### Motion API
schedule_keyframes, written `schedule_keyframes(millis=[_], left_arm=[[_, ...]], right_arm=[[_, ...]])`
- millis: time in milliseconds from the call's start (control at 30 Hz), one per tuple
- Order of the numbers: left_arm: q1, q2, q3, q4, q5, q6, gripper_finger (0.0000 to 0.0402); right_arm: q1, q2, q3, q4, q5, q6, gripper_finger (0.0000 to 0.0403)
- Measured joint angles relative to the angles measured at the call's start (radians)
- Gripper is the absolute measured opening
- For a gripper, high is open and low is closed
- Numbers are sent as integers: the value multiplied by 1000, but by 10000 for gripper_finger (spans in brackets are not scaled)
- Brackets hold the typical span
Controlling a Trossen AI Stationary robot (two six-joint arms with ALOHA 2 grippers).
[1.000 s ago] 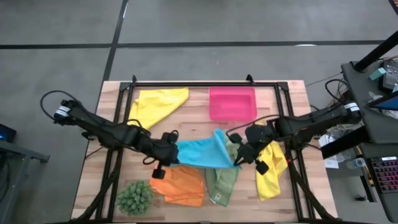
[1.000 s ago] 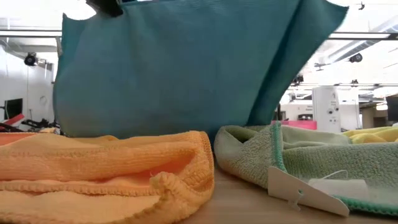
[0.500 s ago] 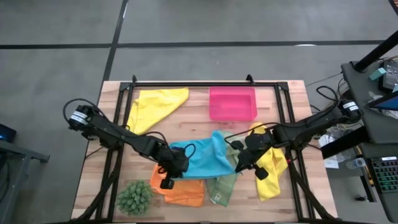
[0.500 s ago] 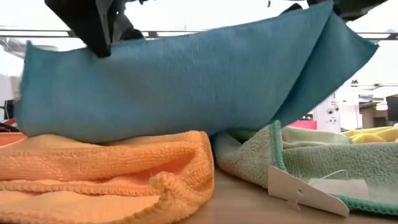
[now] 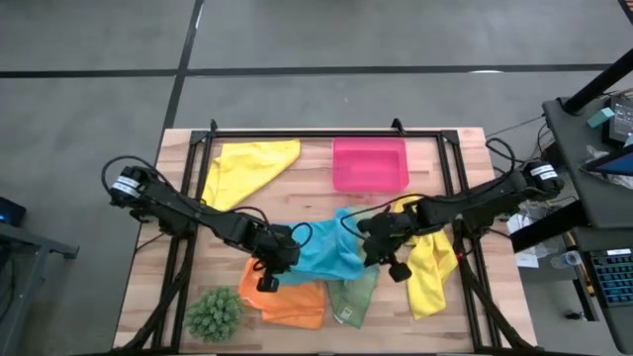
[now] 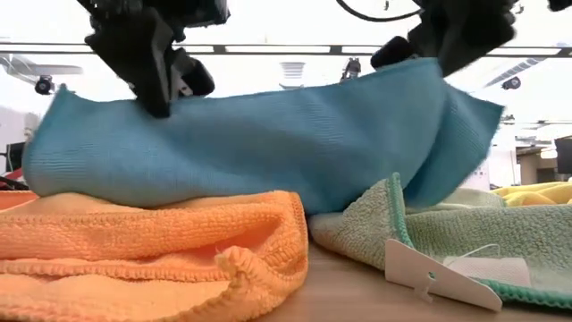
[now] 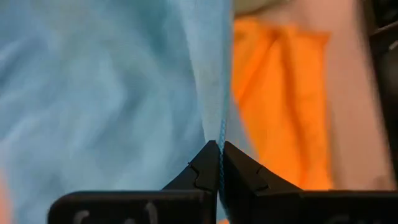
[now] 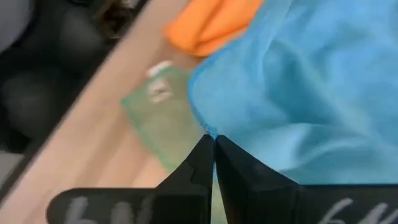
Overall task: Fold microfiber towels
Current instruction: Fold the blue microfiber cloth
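Both claws are pinched tight on the turquoise towel (image 5: 321, 252), one corner each. Left claw (image 5: 277, 265) has the corner nearest the orange towel (image 5: 287, 297); its wrist view shows the blue edge trapped right btwn the closed fingertips (image 7: 205, 167). Right claw (image 5: 376, 245) has the opposite corner, fingers closed on the hem in its own wrist view, w/ the sage green towel (image 5: 354, 295) below.

Turquoise towel sits mid-tabletop (image 5: 465, 148), stretched btwn the two claws and sagging low. In the low view its bottom edge drapes over the orange towel on one side and dips behind the green one on the other. Holding two corners probably keeps the cloth taut and flat so one edge can be laid over the other w/o bunching.

Other towels lie loose: one yellow towel (image 5: 247, 166) at the far left of the tabletop, a second yellow one (image 5: 433, 277) under the right arm, near the right edge. Pink tray (image 5: 371, 163) sits at the far side, plant ball (image 5: 213, 311) at the near left corner, both clear of the work.

Judgement: fold is mid-way; cloth looks to be coming down, not yet released or flattened.
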Motion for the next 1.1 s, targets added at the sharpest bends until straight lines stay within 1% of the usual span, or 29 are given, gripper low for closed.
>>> schedule_keyframes(millis=[133, 267, 333, 433, 533, 700, 800, 900, 967, 1033, 1100], left_arm=[[24, -79, 0, -83, -69, 57, 0], [63, -222, 1, -170, -191, 100, 0], [86, -303, 2, -188, -254, 126, 0], [123, -422, 3, -190, -325, 185, 0], [166, -531, 4, -183, -379, 263, 0], [264, -669, 5, -134, -396, 384, 0], [311, -722, 8, -132, -395, 448, 0], [330, -753, 25, -136, -395, 470, 0], [328, -766, 30, -144, -375, 470, 0], [327, -780, 27, -163, -301, 448, 0], [327, -782, 8, -179, -227, 392, 0]], right_arm=[[-53, -25, 83, -106, 124, -80, 8], [-113, -67, 180, -197, 236, -153, 8], [-139, -81, 229, -222, 315, -193, 8], [-180, -92, 297, -222, 416, -272, 8], [-227, -86, 358, -213, 453, -346, 8], [-314, -60, 416, -142, 521, -448, 8], [-360, -49, 442, -100, 526, -493, 8], [-385, -47, 469, -104, 486, -500, 8], [-391, -47, 482, -148, 412, -484, 8], [-390, -47, 488, -212, 317, -459, 8], [-385, -45, 485, -269, 233, -425, 8]])
